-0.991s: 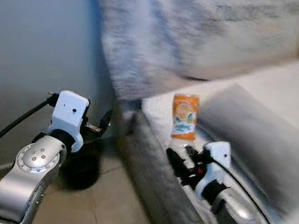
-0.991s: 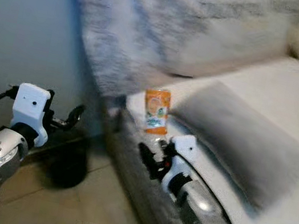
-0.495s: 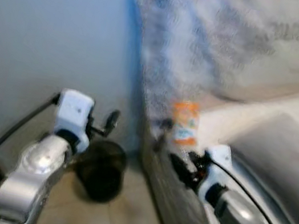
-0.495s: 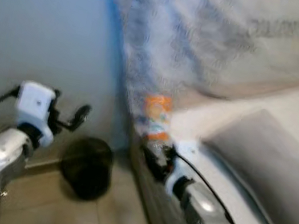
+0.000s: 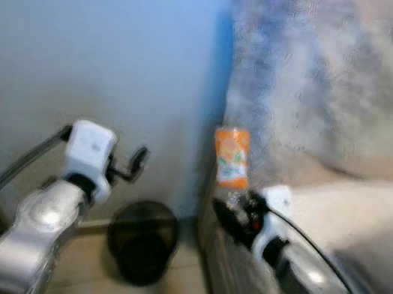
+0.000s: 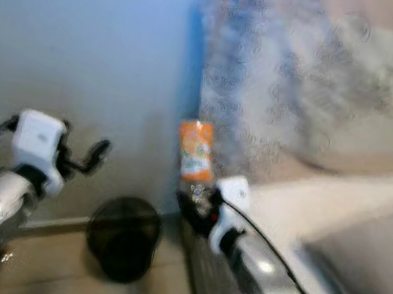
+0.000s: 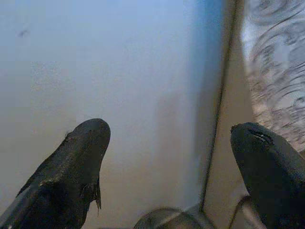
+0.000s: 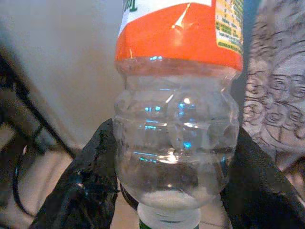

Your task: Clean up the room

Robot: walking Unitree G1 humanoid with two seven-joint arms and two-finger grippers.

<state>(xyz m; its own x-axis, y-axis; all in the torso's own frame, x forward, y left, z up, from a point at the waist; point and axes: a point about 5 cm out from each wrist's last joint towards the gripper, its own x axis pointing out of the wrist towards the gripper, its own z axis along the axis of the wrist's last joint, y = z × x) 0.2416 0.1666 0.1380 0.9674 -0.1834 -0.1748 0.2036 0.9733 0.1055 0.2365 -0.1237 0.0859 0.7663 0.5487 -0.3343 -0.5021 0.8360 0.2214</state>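
Step in hand, as judged from the layout: carry the bottle (image 5: 231,158) to the black bin (image 5: 142,239) and drop it in.

Right tool (image 8: 167,191) is clenched on the bottle — both black fingers (image 8: 83,186) press the clear ribbed body just above the neck, so the cap end points back toward the wrist and the orange-labelled end stands up and away from the tool. The bottle looks empty and thin-walled; you should keep the squeeze steady, since it will likely buckle and slip if you clamp harder.

The bin sits on the floor, below and to the left of the right tool, close against the blue-grey wall (image 5: 85,44). You want the bottle directly over the bin's mouth before you let go. The sofa edge (image 5: 235,276) runs just beside the right forearm — judge your clearance as you swing left.

Pose: right arm reaches forward along the sofa edge, wrist raised. Left tool (image 7: 176,157) is released, fingers spread wide, holding nothing, raised facing the wall above the bin. Eye views are blurred, so fine detail is uncertain.
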